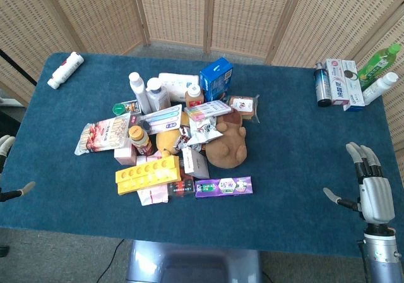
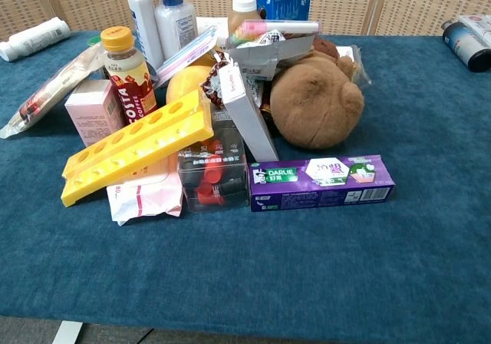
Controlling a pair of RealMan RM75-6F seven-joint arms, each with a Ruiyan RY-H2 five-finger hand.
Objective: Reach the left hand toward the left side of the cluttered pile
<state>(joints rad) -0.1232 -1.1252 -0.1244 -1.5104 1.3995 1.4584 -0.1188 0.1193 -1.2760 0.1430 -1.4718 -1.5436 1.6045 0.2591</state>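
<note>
Head view puts my left hand (image 1: 7, 169) at the far left edge of the frame, only a few fingertips showing beside the blue cloth-covered table (image 1: 297, 188), so I cannot tell whether it is spread or curled; it holds nothing I can see. By my judgement the reach has barely begun, since that hand sits well apart from the cluttered pile (image 1: 173, 141) in the middle of the frame and the whole crossing to the pile's left side is left to do. My right hand (image 1: 369, 185) rests at the lower right with its fingers spread and empty. Counting from the near edge of the pile: one purple toothpaste box (image 2: 321, 181), one yellow plastic tray with round holes (image 2: 134, 144), one clear box of red items (image 2: 209, 176), one brown plush toy (image 2: 316, 102). At the left side, my target, lie one pink carton (image 2: 93, 110), one brown coffee bottle with a yellow cap (image 2: 126, 69) and one flat snack packet (image 1: 101, 136). Further up stand two white bottles (image 1: 148, 92) and one blue box (image 1: 216, 78). One white tube (image 1: 65, 69) lies alone at upper left.
</note>
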